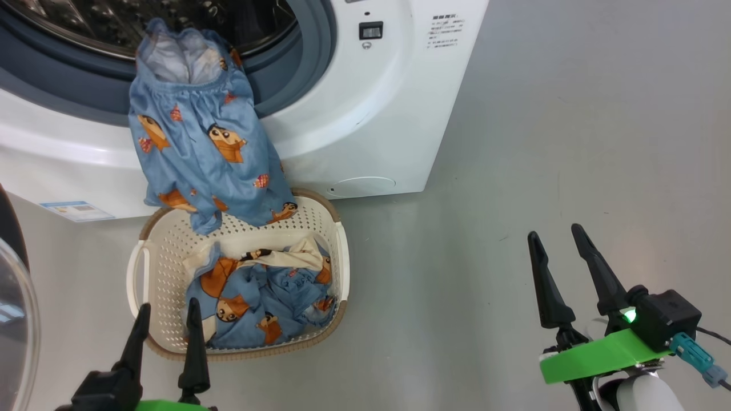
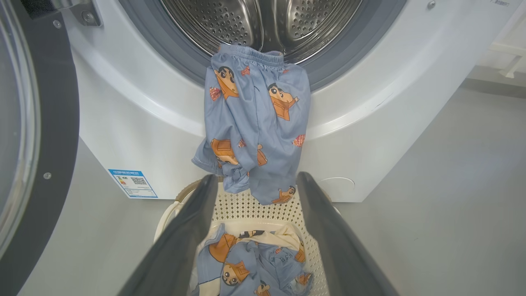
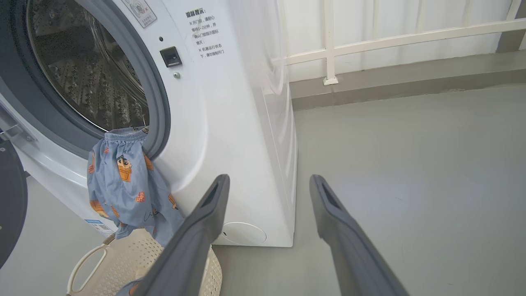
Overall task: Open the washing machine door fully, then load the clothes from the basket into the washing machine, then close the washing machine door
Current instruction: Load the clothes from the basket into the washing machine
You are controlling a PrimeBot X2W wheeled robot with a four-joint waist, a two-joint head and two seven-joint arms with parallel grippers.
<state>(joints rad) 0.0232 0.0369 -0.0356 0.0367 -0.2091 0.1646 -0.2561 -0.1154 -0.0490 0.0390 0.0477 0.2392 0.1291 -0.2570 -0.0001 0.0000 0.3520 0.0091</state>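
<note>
The washing machine (image 1: 365, 114) stands with its door (image 2: 37, 135) swung open to the left. One piece of the clothes (image 1: 200, 154), light blue with cartoon children in orange, hangs from the drum's grey ring down over the basket (image 1: 165, 251). More clothes (image 1: 262, 297) lie crumpled in the basket with a cream cloth among them. My left gripper (image 1: 167, 311) is open and empty at the basket's near rim, seen also in the left wrist view (image 2: 254, 181). My right gripper (image 1: 557, 234) is open and empty over bare floor to the right.
A grey floor (image 1: 542, 142) spreads to the right of the machine. A white railing and a low grey ledge (image 3: 390, 78) run behind it. The open door's glass bowl (image 1: 14, 319) bulges at the far left, close to my left arm.
</note>
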